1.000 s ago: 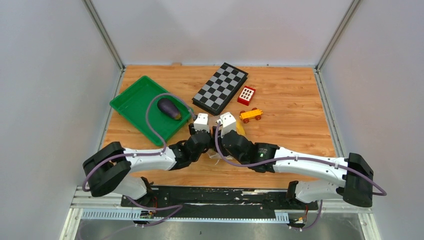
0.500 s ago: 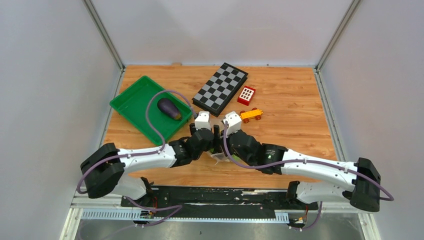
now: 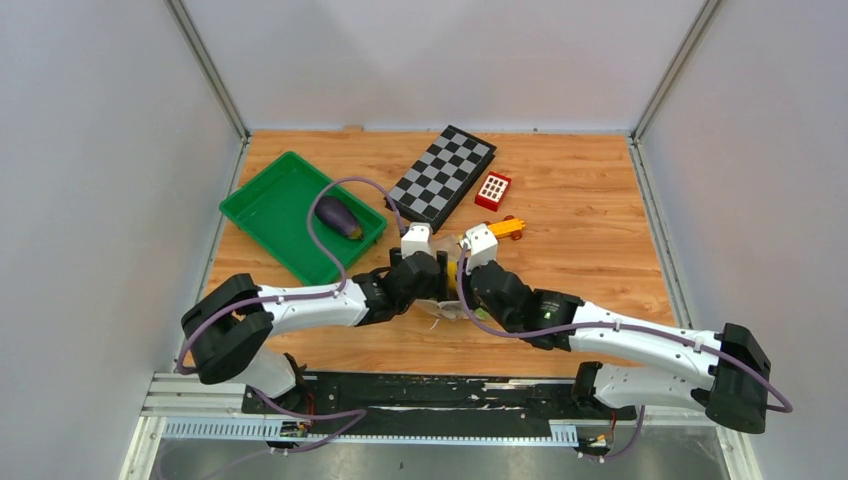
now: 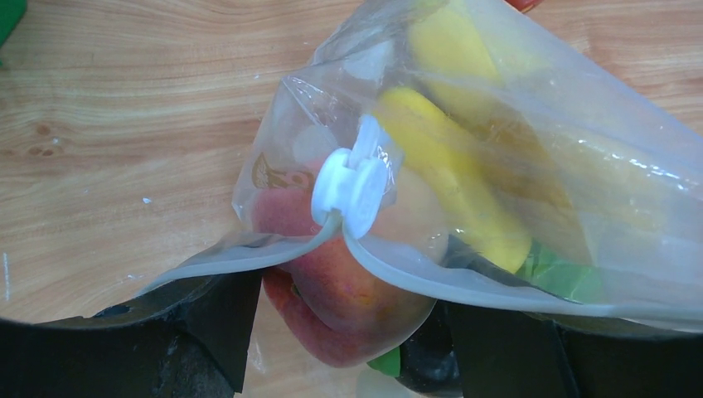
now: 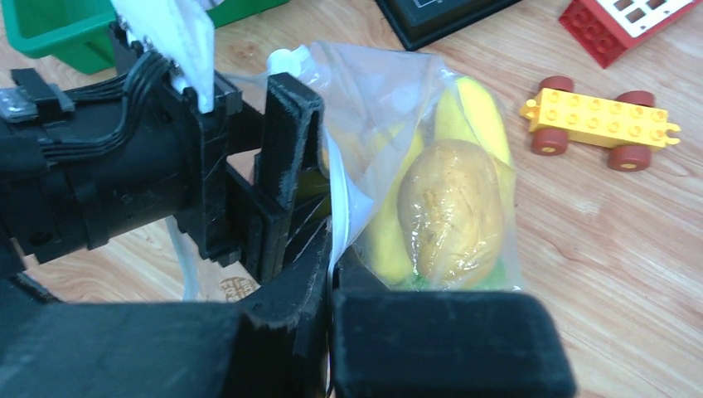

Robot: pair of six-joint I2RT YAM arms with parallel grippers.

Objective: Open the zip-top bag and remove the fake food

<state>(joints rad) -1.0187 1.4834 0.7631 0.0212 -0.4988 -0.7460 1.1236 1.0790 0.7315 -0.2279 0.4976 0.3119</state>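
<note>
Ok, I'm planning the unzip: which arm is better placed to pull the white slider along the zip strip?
Left, probably. The white slider sits ahead of the left gripper, whose jaws grip a peach in the mouth of the zip-top bag. The right gripper is clamped on the zip strip, anchoring it.

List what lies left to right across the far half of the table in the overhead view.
green tray with the eggplant in it → chessboard → red block. The yellow toy car sits nearer than the block and overlaps it sideways, so it is left unranked.
</note>
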